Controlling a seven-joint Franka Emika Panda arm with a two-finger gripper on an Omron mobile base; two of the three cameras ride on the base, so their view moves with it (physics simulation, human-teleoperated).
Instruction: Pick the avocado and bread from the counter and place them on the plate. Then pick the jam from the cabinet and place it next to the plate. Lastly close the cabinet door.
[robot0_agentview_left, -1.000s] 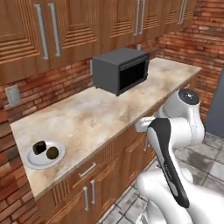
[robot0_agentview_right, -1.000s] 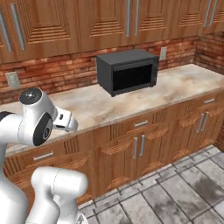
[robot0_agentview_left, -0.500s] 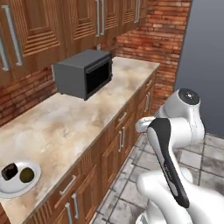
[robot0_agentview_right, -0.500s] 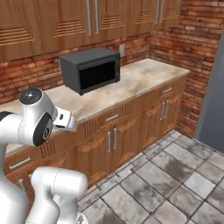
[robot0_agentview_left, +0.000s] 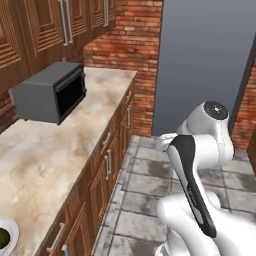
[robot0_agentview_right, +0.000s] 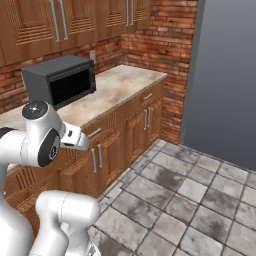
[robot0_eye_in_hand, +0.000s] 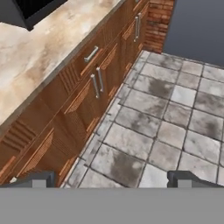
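Note:
The white plate (robot0_agentview_left: 9, 228) peeks in at the bottom left corner of the left base view, on the beige counter (robot0_agentview_left: 47, 147), with a small dark round item (robot0_agentview_left: 2, 239) on it; I cannot tell whether it is the avocado or the bread. The jam is out of view. The wooden upper cabinet (robot0_agentview_right: 75, 20) doors that show look shut. My gripper (robot0_eye_in_hand: 111, 179) is open and holds nothing. It hangs over the tiled floor beside the base cupboards (robot0_eye_in_hand: 83, 100), away from the plate. The counter (robot0_eye_in_hand: 43, 41) edge runs along its left.
A black microwave (robot0_agentview_left: 50, 92) stands on the counter against the wall, also the microwave (robot0_agentview_right: 60, 80) from the other side. A tall grey panel (robot0_agentview_right: 225, 75) and a brick wall (robot0_agentview_left: 127, 47) close the counter's far end. Grey floor tiles (robot0_eye_in_hand: 162, 113) spread to the right.
The whole scene has slid left across both base views, so the cameras have moved with the base. The plate has gone to the picture's edge. Floor and grey panel have come in.

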